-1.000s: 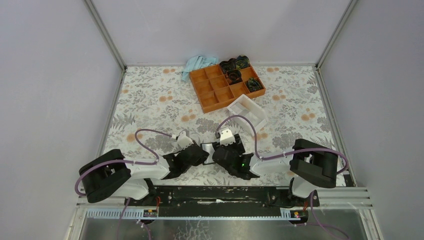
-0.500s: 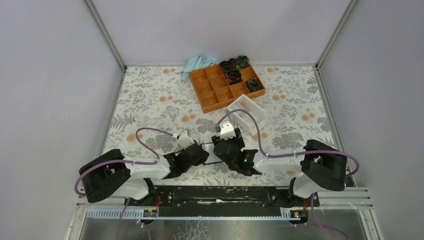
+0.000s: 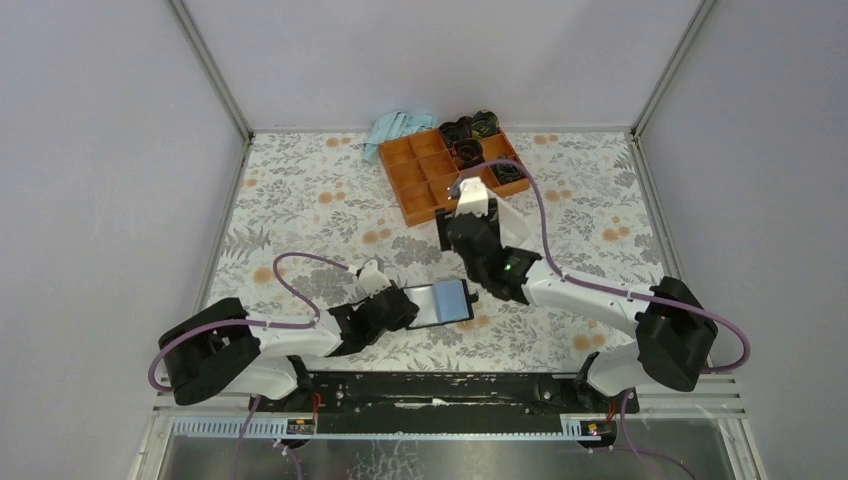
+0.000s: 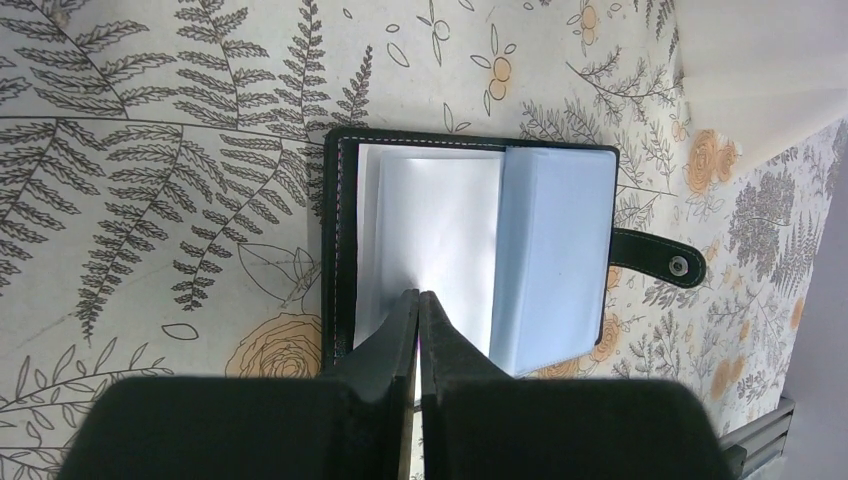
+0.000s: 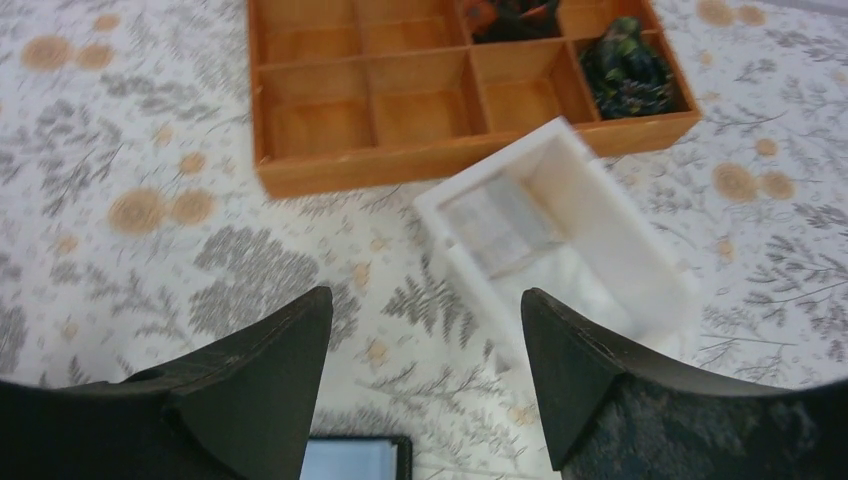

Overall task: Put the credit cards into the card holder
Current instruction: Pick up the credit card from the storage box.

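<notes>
Holder (image 3: 441, 302) lies opened flat on worktop (image 3: 300, 200), toward its near edge, between the two arms. Light-blue lining and clear sleeves are turned up, and snap tab (image 4: 655, 258) is spread outward. Left jaws are clenched tight at the holder's near edge, tips over a sleeve; whether a sleeve is pinched cannot be told. Right jaws are released, spread wide and empty, raised by white box (image 5: 560, 230). Box is set just beside orange tray (image 5: 360, 110).

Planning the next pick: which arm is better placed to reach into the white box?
Right. The open right gripper hangs near the white box, facing it; the left gripper is shut on the open card holder.
</notes>
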{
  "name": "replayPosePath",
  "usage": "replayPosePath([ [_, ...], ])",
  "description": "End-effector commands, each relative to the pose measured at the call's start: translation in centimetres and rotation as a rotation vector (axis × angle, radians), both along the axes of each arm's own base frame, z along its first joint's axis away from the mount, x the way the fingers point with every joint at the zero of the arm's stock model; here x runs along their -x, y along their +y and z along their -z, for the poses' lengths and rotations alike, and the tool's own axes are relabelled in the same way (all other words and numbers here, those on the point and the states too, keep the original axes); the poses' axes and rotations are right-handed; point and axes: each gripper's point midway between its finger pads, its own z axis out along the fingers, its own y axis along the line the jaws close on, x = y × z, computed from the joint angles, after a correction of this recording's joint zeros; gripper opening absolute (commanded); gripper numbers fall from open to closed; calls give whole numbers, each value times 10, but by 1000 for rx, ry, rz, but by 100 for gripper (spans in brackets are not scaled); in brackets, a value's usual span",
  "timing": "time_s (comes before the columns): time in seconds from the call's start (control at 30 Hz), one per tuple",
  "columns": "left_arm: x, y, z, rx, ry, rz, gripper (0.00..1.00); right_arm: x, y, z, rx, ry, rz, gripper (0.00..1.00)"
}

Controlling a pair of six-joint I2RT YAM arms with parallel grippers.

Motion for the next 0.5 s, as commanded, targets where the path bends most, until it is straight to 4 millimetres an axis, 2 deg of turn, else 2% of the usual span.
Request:
replayPosePath([
  [0.0,-3,-1,-1,-30,-19,3,4,-33,-14,-30,-31,17,-17,80],
  [0.07,-3,-1,0,-33,-17,2,4,-52,-24,-34,-28,36,-18,80],
  [0.2,-3,-2,0,-34,-14,6,4,-77,-35,-23,5,109,-63,81],
  [0.47,-4,-3,1,-48,-15,10,4,-103,-43,7,11,243,-178,80],
])
